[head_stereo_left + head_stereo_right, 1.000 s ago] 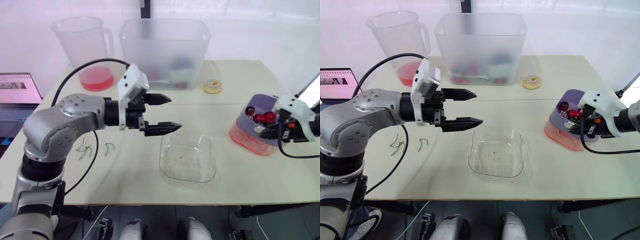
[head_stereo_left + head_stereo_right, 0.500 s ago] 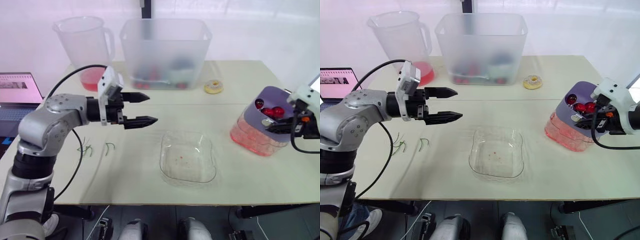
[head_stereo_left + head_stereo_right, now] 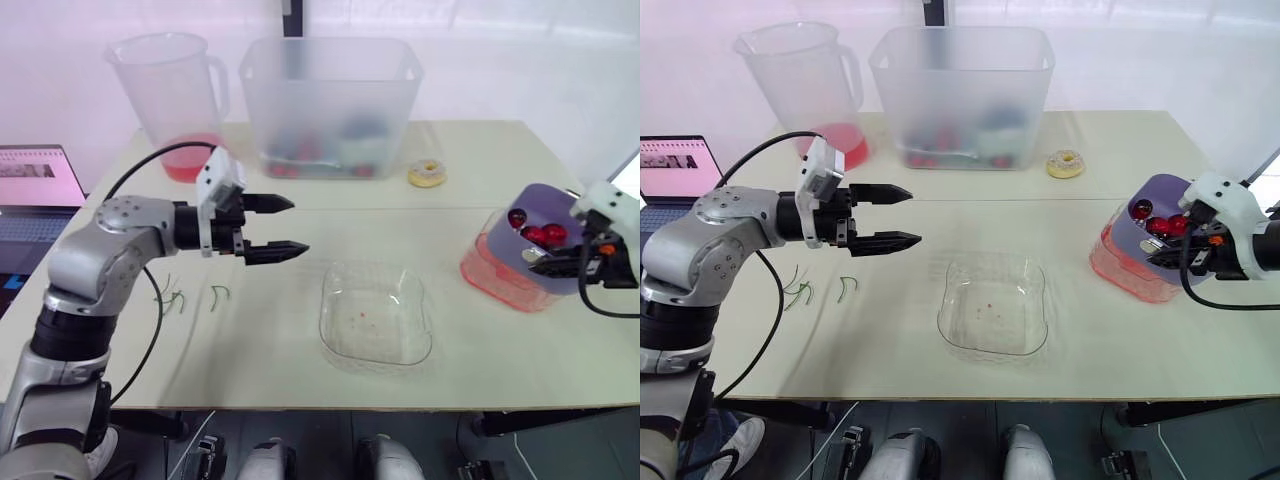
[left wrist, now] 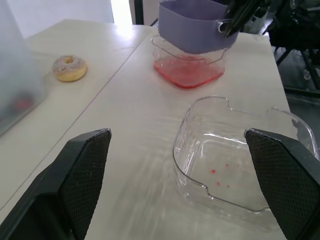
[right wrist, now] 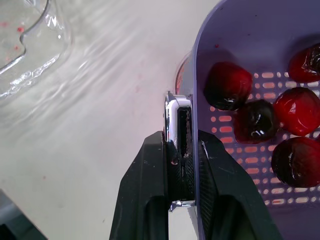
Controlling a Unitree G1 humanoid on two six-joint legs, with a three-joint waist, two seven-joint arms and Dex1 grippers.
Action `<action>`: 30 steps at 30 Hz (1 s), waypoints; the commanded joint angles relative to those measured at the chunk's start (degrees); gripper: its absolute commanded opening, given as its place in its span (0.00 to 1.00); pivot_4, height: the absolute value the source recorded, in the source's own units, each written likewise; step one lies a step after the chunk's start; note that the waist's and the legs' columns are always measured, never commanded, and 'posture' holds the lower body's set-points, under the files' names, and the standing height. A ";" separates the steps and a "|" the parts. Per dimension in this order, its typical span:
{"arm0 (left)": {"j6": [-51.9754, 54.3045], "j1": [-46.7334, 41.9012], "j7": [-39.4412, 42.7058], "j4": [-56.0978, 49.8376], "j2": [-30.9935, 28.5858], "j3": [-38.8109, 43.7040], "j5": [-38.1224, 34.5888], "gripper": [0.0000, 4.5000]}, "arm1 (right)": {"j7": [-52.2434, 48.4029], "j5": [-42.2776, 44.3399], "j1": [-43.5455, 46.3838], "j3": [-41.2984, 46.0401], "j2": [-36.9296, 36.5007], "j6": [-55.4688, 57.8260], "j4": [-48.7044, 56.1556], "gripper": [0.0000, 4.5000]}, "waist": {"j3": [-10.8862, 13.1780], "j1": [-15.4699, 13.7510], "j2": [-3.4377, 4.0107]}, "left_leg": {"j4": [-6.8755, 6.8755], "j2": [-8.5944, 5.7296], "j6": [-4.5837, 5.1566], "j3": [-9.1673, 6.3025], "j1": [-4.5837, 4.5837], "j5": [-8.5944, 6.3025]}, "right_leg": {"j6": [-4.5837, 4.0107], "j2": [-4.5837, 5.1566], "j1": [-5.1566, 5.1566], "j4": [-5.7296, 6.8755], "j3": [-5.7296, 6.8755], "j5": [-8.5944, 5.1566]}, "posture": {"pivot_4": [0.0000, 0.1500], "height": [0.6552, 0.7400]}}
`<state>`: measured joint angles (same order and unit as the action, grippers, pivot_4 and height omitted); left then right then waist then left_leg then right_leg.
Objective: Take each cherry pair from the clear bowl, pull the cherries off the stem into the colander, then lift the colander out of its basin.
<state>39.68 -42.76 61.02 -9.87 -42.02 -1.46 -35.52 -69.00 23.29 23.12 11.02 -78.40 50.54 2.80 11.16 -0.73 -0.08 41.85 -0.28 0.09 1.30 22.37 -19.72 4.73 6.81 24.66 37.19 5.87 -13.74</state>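
The right gripper's point(image 5: 182, 144) fingers clench the rim of the one colander point(image 3: 498, 243), tilted over its one basin point(image 3: 490, 282), with six cherries point(image 5: 227, 85) inside. The left gripper point(image 3: 300, 225) hangs released above the counter point(image 3: 250, 340), beside the one bowl point(image 3: 326, 312).

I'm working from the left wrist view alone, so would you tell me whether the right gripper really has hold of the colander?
Observer: Yes. The right gripper is shut on the colander, with one finger on either side of its wall.
Operator: Thank you. Are there cherries inside?
Observer: Six cherries show on its slotted floor.
Operator: And where are the stems?
Observer: Green stems lie on the table, to the robot's left of the clear bowl.
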 commanded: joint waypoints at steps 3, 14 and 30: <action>-0.62 0.38 0.20 -1.26 -0.62 0.78 0.56 1.00 | -0.32 -0.27 1.93 0.04 -1.88 -1.27 -0.15 0.05 | 0.00 -0.05 0.00 | -0.01 0.00 0.00 -0.01 0.00 0.00 | 0.00 -0.01 0.01 0.00 0.01 0.00 | 1.00 0.39; 1.51 2.37 -2.83 -3.31 -1.69 3.13 0.28 1.00 | -2.63 -4.20 9.97 -8.69 -2.01 -6.58 -2.19 0.05 | 0.00 0.03 0.00 | 0.00 0.00 0.00 -0.01 0.01 0.00 | 0.00 0.00 0.03 0.00 0.00 0.00 | 1.00 0.39; 7.46 11.21 -13.66 -13.92 -3.32 9.63 -2.18 1.00 | -12.31 -23.44 43.74 -34.25 29.14 -29.85 -30.48 0.05 | 0.03 0.26 0.00 | -0.01 -0.01 0.00 0.00 0.08 0.00 | -0.01 0.00 0.12 0.01 -0.01 0.00 | 1.00 0.39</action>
<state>46.36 -31.38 48.82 -21.00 -44.76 5.88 -36.70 -81.36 1.19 64.76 -24.11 -49.64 23.67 -25.77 11.19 -0.48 -0.08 41.84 -0.29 0.09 1.30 22.45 -19.72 4.73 6.81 24.78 37.20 5.87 -13.74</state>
